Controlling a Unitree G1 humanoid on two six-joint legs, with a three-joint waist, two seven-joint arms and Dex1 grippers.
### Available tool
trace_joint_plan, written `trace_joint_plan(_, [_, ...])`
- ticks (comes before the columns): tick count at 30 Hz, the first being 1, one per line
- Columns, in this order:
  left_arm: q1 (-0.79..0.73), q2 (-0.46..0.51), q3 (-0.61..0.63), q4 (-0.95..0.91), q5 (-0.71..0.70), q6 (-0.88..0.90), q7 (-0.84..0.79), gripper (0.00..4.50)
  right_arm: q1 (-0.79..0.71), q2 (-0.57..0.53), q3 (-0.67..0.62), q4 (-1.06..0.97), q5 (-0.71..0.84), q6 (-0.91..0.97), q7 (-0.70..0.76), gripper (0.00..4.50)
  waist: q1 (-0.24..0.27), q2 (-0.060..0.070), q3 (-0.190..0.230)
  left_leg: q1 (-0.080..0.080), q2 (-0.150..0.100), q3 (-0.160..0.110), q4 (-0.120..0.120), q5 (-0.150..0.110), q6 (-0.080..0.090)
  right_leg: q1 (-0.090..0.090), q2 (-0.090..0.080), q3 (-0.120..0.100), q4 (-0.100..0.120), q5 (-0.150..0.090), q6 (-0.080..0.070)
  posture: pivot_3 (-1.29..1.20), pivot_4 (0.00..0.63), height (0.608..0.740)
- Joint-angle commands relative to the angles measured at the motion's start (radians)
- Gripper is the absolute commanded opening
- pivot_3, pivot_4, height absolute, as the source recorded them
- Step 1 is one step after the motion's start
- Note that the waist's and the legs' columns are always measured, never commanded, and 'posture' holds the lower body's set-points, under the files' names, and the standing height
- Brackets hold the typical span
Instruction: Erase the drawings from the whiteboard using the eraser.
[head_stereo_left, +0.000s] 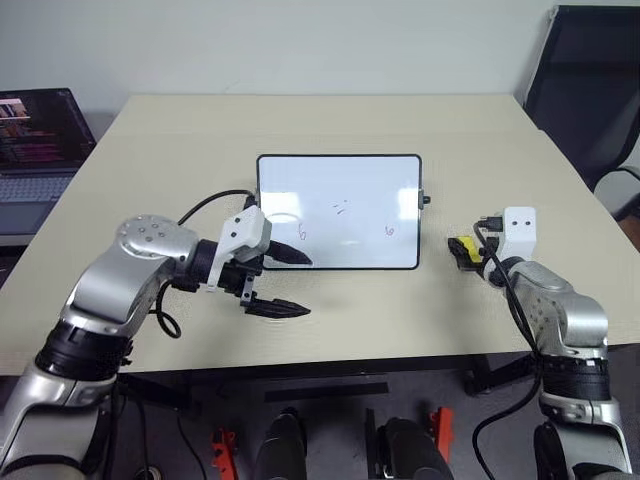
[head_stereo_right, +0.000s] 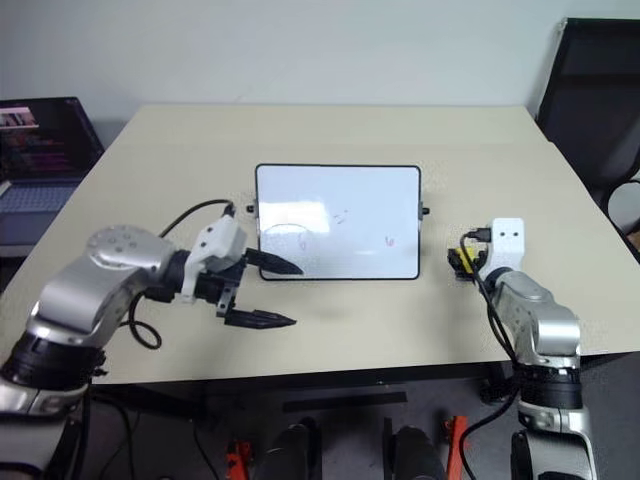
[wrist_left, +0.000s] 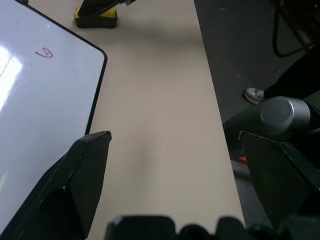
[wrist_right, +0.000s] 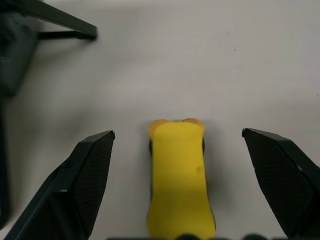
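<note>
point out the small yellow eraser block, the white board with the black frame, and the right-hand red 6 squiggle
yellow eraser block (wrist_right: 177, 175), right wrist view, middle of its top face
black-framed whiteboard (head_stereo_left: 340, 180), left eye view, bare upper surface
right red 6 squiggle (head_stereo_left: 390, 231), left eye view, its loop

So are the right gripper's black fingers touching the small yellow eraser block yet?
Apart. The right wrist view shows the yellow eraser lying between the right gripper's open fingers, bare table on both sides.
</note>
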Motion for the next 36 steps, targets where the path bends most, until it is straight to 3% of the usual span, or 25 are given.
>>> trace_joint_plan(1, [-0.043, -0.010, -0.009, 0.011, 0.009, -0.023, -0.039, 4.50, -0.038, 0.006, -0.012, 0.018, -0.014, -0.043, -0.001, 4.48, 0.000, 0.000, 0.000, 0.000, 0.000, 0.000, 0.000, 0.000, 0.000, 0.000, 0.000, 0.000, 0.000, 0.000, 0.000, 0.00, 0.150, 0.740])
trace_joint_plan(5, [-0.053, -0.010, -0.011, 0.020, 0.029, -0.029, -0.041, 4.50, -0.039, 0.012, -0.019, 0.052, -0.024, -0.062, -0.001, 4.48, -0.001, 0.000, 0.000, 0.000, 0.000, 0.000, 0.000, 0.000, 0.000, 0.000, 0.000, 0.000, 0.000, 0.000, 0.000, 0.00, 0.150, 0.740])
trace_joint_plan(7, [-0.051, -0.004, -0.001, 0.019, 0.032, -0.026, -0.036, 4.50, -0.036, 0.014, -0.020, 0.062, -0.027, -0.067, -0.005, 4.11, -0.001, 0.000, 0.000, 0.000, 0.000, 0.000, 0.000, 0.000, 0.000, 0.000, 0.000, 0.000, 0.000, 0.000, 0.000, 0.00, 0.150, 0.740])
trace_joint_plan(15, [-0.035, 0.018, 0.028, 0.020, 0.037, -0.023, -0.016, 4.50, -0.031, 0.013, -0.002, 0.096, -0.039, -0.068, 0.015, 1.44, 0.000, 0.000, 0.000, 0.000, 0.000, 0.000, 0.001, 0.000, 0.000, 0.001, 0.000, 0.000, 0.001, 0.000, 0.001, 0.00, 0.150, 0.740])
trace_joint_plan(17, [-0.031, 0.022, 0.033, 0.023, 0.036, -0.023, -0.012, 4.50, -0.033, 0.012, 0.001, 0.103, -0.044, -0.069, 0.018, 1.03, 0.000, 0.000, 0.000, 0.000, 0.000, 0.000, 0.001, 0.000, 0.000, 0.001, 0.000, 0.000, 0.001, 0.000, 0.001, 0.00, 0.150, 0.740])
trace_joint_plan(25, [-0.018, 0.008, 0.099, 0.034, 0.032, 0.019, 0.095, 4.50, -0.005, 0.009, 0.014, 0.021, -0.047, -0.062, 0.047, 1.02, 0.000, 0.000, 0.000, 0.001, 0.000, 0.000, 0.002, 0.000, 0.000, 0.001, 0.000, 0.000, 0.001, 0.001, 0.001, 0.00, 0.150, 0.740])
trace_joint_plan(32, [0.011, -0.004, 0.170, -0.019, 0.019, 0.121, 0.255, 4.50, 0.101, -0.046, 0.115, -0.331, -0.005, 0.030, 0.162, 1.01, 0.000, 0.000, 0.000, 0.000, 0.000, 0.000, 0.001, 0.000, 0.000, 0.001, 0.000, 0.000, 0.001, 0.000, 0.001, 0.00, 0.150, 0.740])
trace_joint_plan(36, [0.019, -0.013, 0.183, -0.027, 0.012, 0.151, 0.301, 4.50, 0.091, -0.035, 0.180, -0.467, 0.009, 0.084, 0.170, 1.01, -0.001, 0.000, 0.000, 0.001, 0.001, 0.000, 0.002, 0.000, 0.000, 0.001, 0.000, 0.000, 0.002, 0.001, 0.001, 0.00, 0.150, 0.740])
